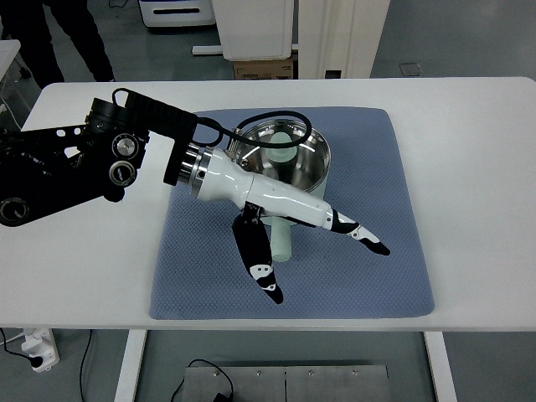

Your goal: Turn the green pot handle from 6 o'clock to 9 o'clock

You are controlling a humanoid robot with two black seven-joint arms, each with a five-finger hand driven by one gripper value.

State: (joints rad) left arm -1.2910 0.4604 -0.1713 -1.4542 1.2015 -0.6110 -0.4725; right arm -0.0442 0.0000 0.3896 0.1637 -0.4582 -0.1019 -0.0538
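Note:
A shiny steel pot (306,161) with a pale green outside sits at the back of the blue mat (377,276). Its pale green handle (282,241) sticks out toward the front edge, roughly at 6 o'clock. My left hand (322,255) reaches in from the left over the pot's near side. Its fingers (260,268) are spread, one set on the left of the handle and one finger (362,236) pointing out to the right. The handle's upper part is hidden under the palm. I cannot see the right arm.
The mat lies on a white table (477,151). My black left arm (67,163) with a looping cable crosses the table's left side. A person's legs (71,38) stand beyond the far left corner. White cabinets and a cardboard box (264,69) stand behind the table.

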